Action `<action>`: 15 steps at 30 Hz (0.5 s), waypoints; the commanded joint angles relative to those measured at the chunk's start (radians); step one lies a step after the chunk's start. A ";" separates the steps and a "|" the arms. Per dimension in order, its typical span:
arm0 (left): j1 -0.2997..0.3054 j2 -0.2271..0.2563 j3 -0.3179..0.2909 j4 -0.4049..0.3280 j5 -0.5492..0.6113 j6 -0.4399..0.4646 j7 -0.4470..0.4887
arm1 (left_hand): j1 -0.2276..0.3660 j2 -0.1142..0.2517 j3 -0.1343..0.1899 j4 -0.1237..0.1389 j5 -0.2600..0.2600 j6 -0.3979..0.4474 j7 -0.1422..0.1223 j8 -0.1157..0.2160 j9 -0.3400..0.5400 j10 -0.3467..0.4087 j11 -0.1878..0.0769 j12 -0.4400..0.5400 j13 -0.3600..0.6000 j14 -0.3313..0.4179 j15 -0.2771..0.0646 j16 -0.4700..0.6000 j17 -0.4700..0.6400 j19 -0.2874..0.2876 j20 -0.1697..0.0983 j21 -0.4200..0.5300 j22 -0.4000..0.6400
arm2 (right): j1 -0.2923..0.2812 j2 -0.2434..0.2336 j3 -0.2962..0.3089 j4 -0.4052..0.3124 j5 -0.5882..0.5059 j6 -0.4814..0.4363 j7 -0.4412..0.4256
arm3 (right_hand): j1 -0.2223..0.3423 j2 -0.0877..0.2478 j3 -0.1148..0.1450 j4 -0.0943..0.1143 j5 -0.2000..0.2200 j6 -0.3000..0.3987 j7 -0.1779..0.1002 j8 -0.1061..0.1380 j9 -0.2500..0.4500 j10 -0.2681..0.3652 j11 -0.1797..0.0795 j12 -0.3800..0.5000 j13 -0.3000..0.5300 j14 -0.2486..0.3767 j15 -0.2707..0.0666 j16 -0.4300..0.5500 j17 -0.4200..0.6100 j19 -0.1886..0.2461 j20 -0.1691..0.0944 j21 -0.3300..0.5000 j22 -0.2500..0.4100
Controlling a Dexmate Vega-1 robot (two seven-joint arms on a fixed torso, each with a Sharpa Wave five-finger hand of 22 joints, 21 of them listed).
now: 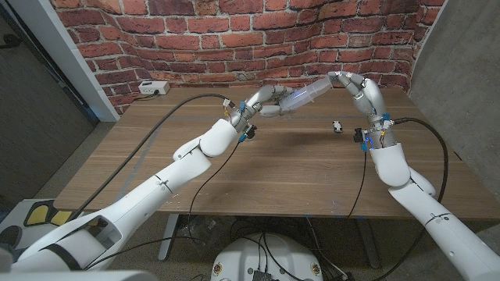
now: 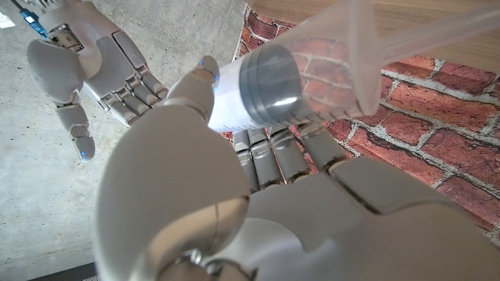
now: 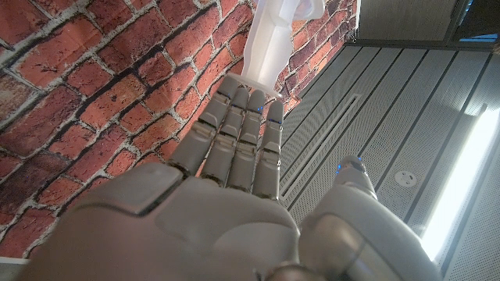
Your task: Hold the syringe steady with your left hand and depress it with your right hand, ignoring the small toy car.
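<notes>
Clear syringe (image 1: 306, 97) in left hand's (image 1: 266, 101) grip — right hand's (image 1: 355, 87) fingertips against its plunger end, grasping nothing.

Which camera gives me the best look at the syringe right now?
The head view: it shows the whole syringe above the table, gripped by the left hand with the right hand at its far end. The left wrist view shows the barrel close up; the right wrist view shows just one end.

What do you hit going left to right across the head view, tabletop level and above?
White box at the table's far left edge → left hand gripping the syringe → right hand at the plunger end. The small toy car sits below the right hand.
</notes>
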 commanded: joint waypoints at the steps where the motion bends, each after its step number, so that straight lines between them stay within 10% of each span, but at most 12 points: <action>1: -0.010 -0.004 0.003 0.008 0.005 -0.006 -0.005 | -0.028 0.028 0.084 0.075 0.004 0.001 0.000 0.004 0.004 0.002 -0.008 0.004 0.004 0.001 -0.024 0.004 0.003 -0.001 -0.001 -0.003 0.001 | -0.001 -0.001 -0.008 -0.004 0.007 -0.007 0.004 | 0.008 0.005 0.007 0.003 -0.001 0.007 0.001 0.001 0.003 0.010 0.000 0.000 0.004 0.009 0.000 -0.003 0.003 0.045 -0.046 0.005 0.005; 15: -0.010 -0.003 0.003 0.007 0.003 0.001 -0.010 | -0.030 0.027 0.087 0.074 0.003 0.002 0.000 0.005 0.004 0.004 -0.009 0.005 0.004 0.001 -0.024 0.004 0.003 -0.001 -0.001 -0.004 0.001 | 0.003 0.007 -0.022 0.003 0.010 -0.005 0.003 | 0.009 0.006 0.007 0.004 -0.002 0.010 0.000 -0.001 0.003 0.013 0.001 -0.002 0.004 0.010 0.001 -0.006 0.003 0.046 -0.046 0.003 0.006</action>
